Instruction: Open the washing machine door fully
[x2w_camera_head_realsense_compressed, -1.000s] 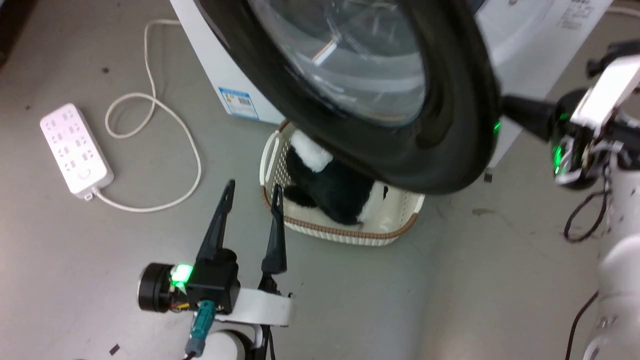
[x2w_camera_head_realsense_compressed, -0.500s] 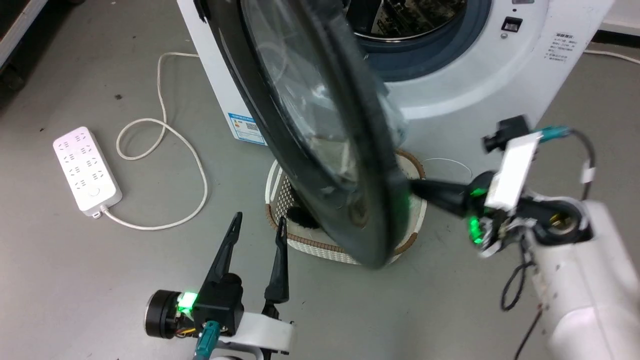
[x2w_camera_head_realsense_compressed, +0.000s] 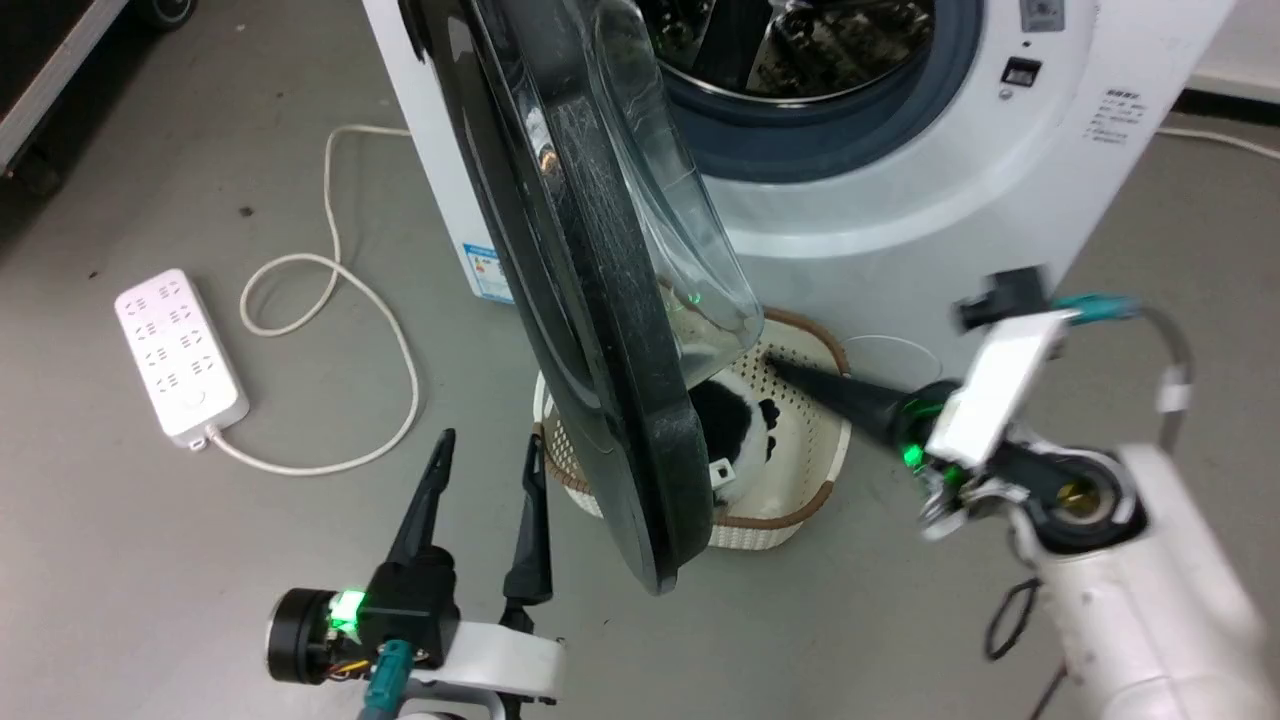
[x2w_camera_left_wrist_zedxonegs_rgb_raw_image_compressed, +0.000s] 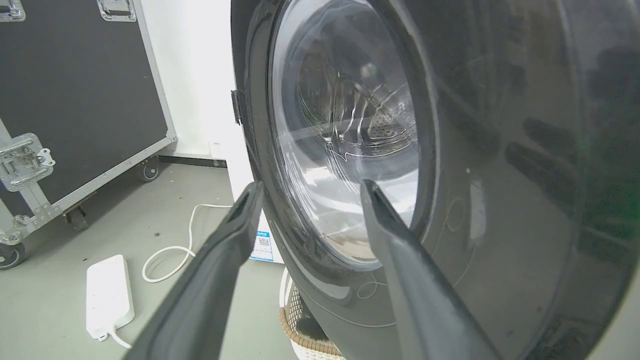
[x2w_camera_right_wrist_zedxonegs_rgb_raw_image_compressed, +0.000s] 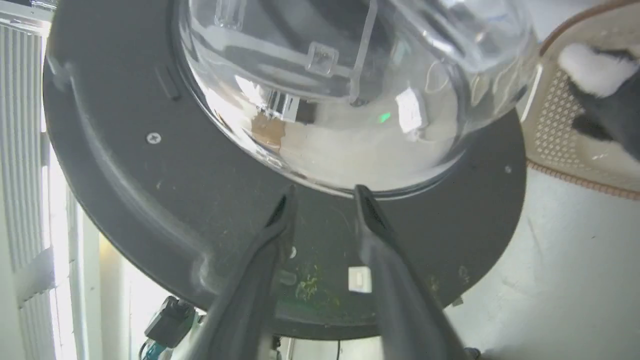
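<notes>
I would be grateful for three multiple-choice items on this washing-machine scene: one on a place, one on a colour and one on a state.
1. Where does the power strip lie?
A on a shelf
B on the floor, left of the washer
C on top of the washer

2. What colour is the rim of the door?
A white
B black
C red

3. The left gripper is:
A open, holding nothing
B shut on the door
C shut on a cable

Answers:
1 B, the strip rests on grey floor beside the washer's left side.
2 B, the rim is glossy black.
3 A, its fingers stand apart with nothing between them.
</notes>
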